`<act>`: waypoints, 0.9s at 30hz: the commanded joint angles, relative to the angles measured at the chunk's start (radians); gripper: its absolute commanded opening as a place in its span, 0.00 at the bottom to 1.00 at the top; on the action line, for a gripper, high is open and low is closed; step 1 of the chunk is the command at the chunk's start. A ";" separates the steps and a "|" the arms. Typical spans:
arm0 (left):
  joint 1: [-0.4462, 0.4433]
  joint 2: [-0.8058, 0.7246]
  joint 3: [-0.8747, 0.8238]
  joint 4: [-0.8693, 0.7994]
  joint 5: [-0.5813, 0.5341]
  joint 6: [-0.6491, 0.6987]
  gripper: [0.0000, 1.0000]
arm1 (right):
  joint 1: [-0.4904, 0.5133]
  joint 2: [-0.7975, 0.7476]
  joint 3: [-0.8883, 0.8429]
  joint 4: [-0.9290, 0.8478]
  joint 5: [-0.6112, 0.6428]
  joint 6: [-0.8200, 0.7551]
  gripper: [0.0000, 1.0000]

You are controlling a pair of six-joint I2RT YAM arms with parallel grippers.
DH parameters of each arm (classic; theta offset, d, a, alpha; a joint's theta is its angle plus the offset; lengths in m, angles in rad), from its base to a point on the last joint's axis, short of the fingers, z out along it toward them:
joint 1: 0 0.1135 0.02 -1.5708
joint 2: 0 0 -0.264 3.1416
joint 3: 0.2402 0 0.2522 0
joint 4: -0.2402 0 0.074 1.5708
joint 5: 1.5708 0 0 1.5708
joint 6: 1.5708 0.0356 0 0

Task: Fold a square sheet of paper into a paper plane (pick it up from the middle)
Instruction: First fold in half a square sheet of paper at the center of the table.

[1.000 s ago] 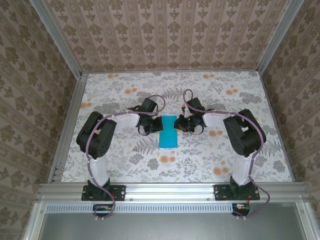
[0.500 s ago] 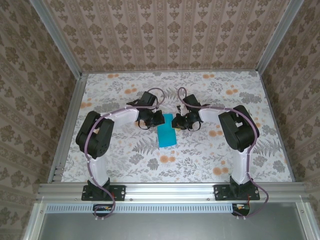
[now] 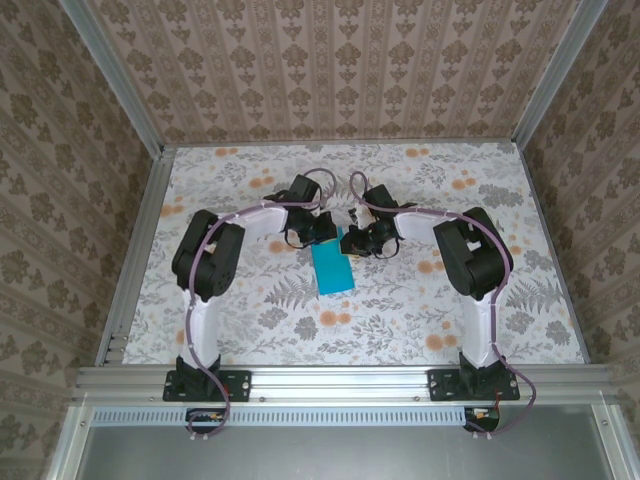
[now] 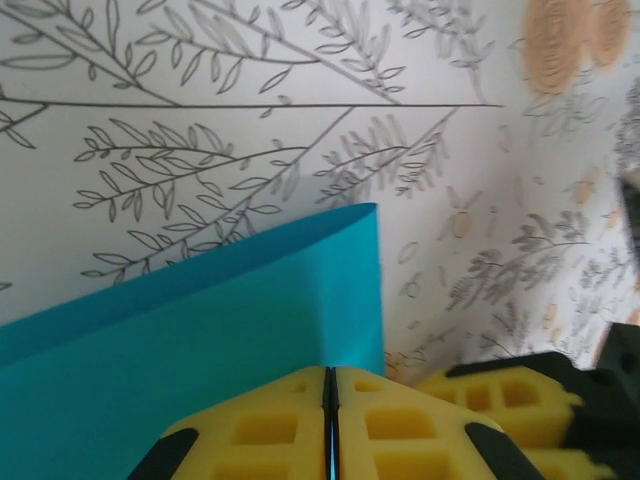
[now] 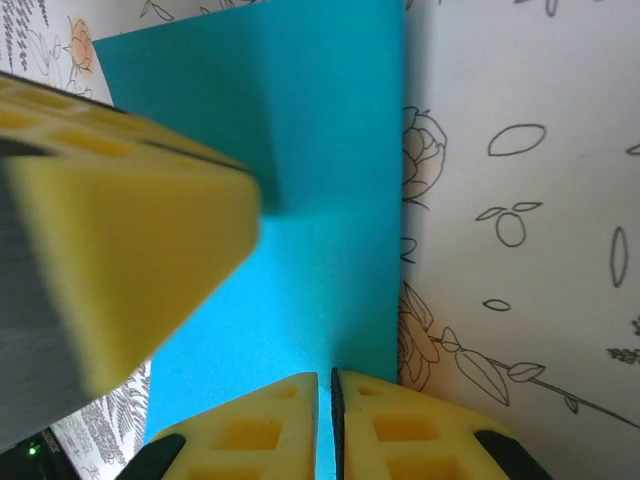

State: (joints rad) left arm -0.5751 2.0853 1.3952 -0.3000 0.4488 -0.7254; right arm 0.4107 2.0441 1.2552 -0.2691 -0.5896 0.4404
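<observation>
Gripping the paper [image 3: 331, 268] with my left claw [image 4: 330, 400], right claw [image 5: 325, 405] still part open at the same edge, sheet trailing out from them; if I pull unevenly, it could tear or crease crooked.

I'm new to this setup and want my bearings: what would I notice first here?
The bright teal-blue sheet of paper stands out, the one solid colour at the middle of the flowered table. The left arm and right arm curl inward to meet at its far end, the left's yellow-padded jaws shut on the paper's edge, the right's still part open.
</observation>
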 commanded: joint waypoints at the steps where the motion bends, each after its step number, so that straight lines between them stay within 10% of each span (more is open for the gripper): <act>1: 0.000 0.023 0.024 -0.021 0.002 0.008 0.09 | 0.002 0.001 0.007 -0.006 -0.030 0.001 0.13; 27: 0.004 0.065 -0.063 -0.020 -0.088 0.008 0.06 | 0.037 -0.158 -0.248 -0.032 -0.030 0.057 0.13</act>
State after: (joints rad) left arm -0.5747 2.1017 1.3762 -0.2729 0.4389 -0.7254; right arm 0.4290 1.9209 1.0481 -0.2165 -0.6136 0.4973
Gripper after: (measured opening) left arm 0.068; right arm 0.132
